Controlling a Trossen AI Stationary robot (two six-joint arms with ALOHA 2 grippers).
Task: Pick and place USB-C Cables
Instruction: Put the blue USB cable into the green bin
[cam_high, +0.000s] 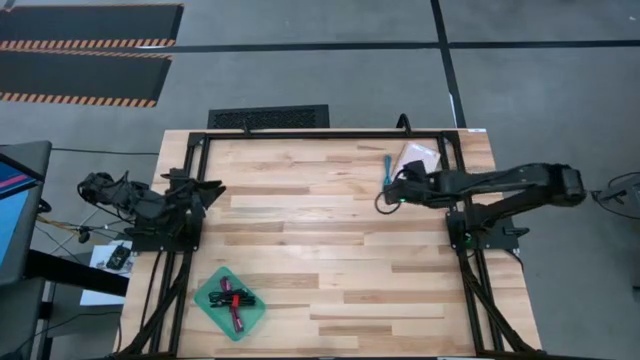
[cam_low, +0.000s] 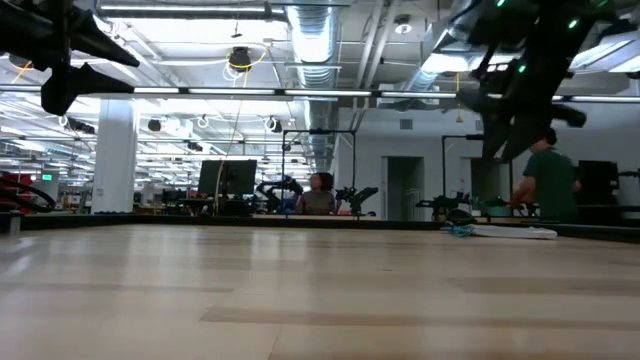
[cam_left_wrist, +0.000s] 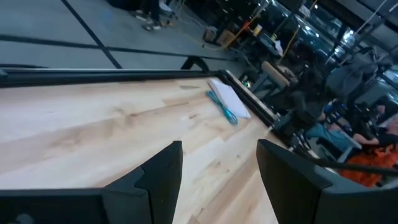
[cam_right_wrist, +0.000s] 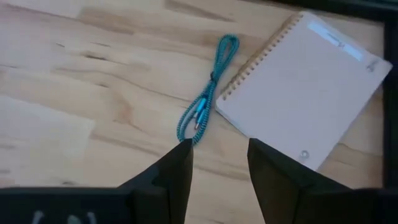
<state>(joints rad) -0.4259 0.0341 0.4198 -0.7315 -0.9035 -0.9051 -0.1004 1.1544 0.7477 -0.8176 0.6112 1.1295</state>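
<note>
The teal cable (cam_right_wrist: 205, 106) lies flat on the wood near the table's far right corner, its side against the edge of a white spiral notebook (cam_right_wrist: 298, 93). My right gripper (cam_right_wrist: 219, 155) hangs open above the table just on the near side of the cable's end, touching nothing. From above, the gripper (cam_high: 390, 190) is next to the teal cable (cam_high: 388, 167). Black, magenta and black-red cables (cam_high: 235, 298) lie in a green tray (cam_high: 205, 300) near the near left corner. My left gripper (cam_left_wrist: 219, 168) waits open at the table's left edge.
The white notebook (cam_high: 418, 157) lies close to the black frame rail (cam_high: 330, 133) along the table's far edge. Bare wood stretches between the teal cable and the green tray. People show in the room beyond the table in the low view.
</note>
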